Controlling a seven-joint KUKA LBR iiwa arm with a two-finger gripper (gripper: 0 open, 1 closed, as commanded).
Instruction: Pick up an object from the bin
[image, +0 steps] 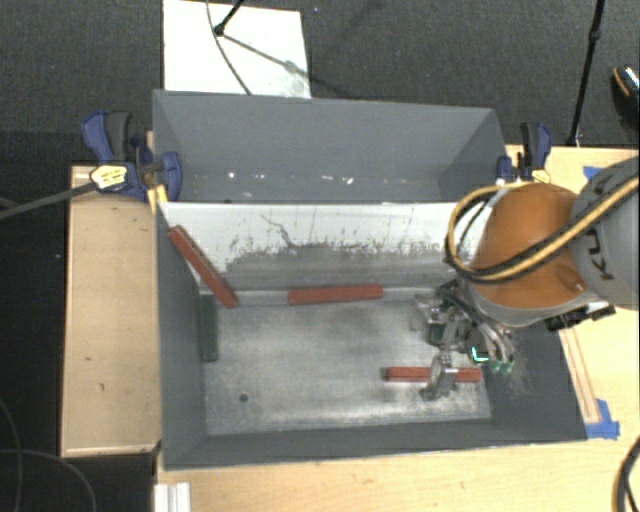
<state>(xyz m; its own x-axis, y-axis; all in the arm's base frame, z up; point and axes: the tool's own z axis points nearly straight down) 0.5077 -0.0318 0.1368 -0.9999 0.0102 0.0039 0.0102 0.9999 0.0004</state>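
At the frame's lower right we see the gripper (438, 386) low over a red-brown stick (405, 374) on the bin (300, 360) floor — its long axis runs left to right, mostly leftward of the gripper — though whether the gripper is spread or pinching we cannot tell.

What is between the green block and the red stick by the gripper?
Nothing. The camera view shows bare bin floor between the green block and that red stick.

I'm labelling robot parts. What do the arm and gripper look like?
The arm is grey with dark lettering; a rounded orange cover sits at its wrist, looped by black and yellowish cables. The gripper is dark grey metal with a green light.
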